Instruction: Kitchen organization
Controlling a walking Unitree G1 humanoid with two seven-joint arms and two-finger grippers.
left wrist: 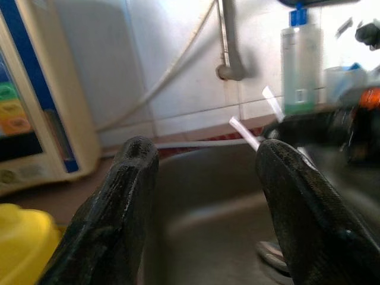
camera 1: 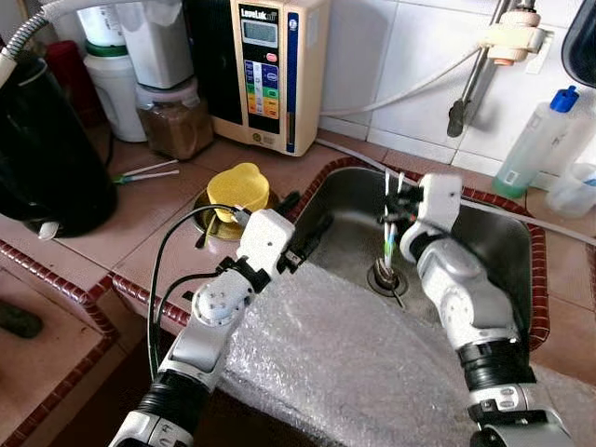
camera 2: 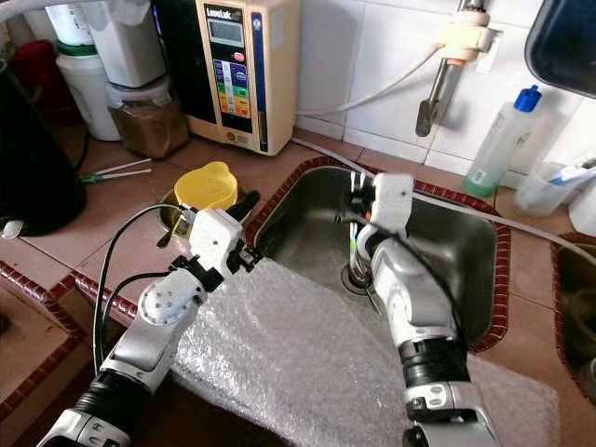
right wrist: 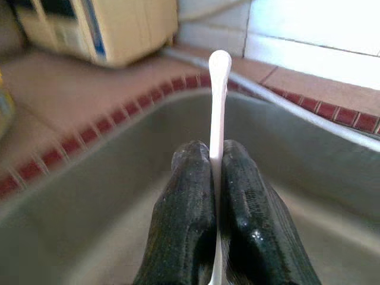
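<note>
Two thin white utensils (camera 1: pixel 389 200), likely toothbrushes, stand pinched upright in the closed right claw (camera 1: pixel 399 209) above the sink (camera 1: pixel 503 251) drain, so lift straight; left claw (camera 1: pixel 307 237) gapes empty at the sink's rim.

This is a home kitchen: a steel sink (camera 1: pixel 484 242) set in a tiled worktop (camera 1: pixel 140 214), a tap (camera 1: pixel 470 88) on the white-tiled wall, a water purifier (camera 1: pixel 270 70) and food jars (camera 1: pixel 172 116) at the worktop's back edge.

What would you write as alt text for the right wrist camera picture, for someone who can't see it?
Two black fingers of the right gripper pinch a thin white stick that points up above a steel sink. Behind it runs a red-tiled rim, a brown counter and a cream appliance, all blurred.
</note>
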